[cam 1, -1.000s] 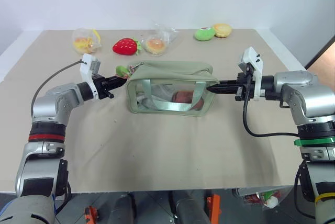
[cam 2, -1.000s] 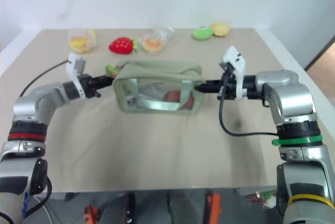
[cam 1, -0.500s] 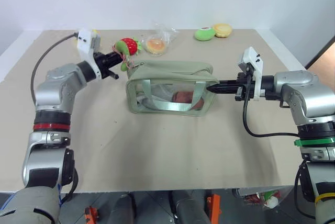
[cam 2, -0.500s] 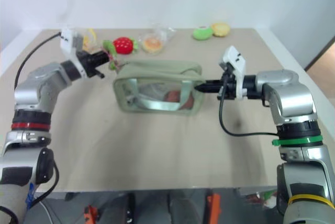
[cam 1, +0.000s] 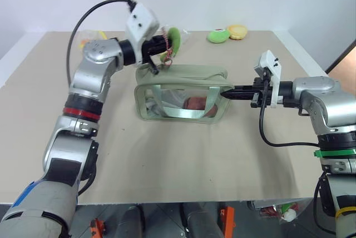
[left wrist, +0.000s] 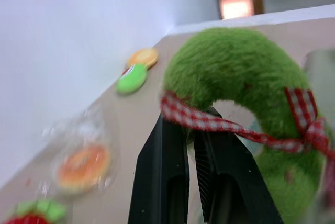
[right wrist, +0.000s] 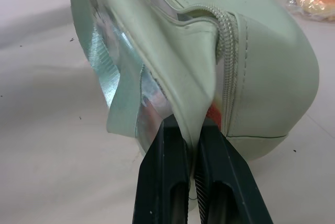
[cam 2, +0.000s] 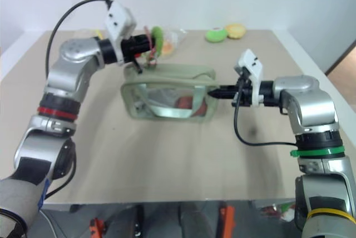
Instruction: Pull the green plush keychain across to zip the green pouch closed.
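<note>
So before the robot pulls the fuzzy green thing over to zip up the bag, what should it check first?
1. Left gripper shut on the fuzzy lime-green plush keychain: ok, its black fingers pinch the red-and-white checked ribbon.
2. Right gripper shut on the pale sage-green fabric pouch: ok, it pinches the fabric at the pouch's right end.
3. Pouch resting on the beige table: ok.
4. Zipper closed: not ok, the zipper is seen open at the pinched end.
5. Path along the top free: ok, the small toys sit at the table's far edge.
6. Ribbon taut: cannot tell.
</note>
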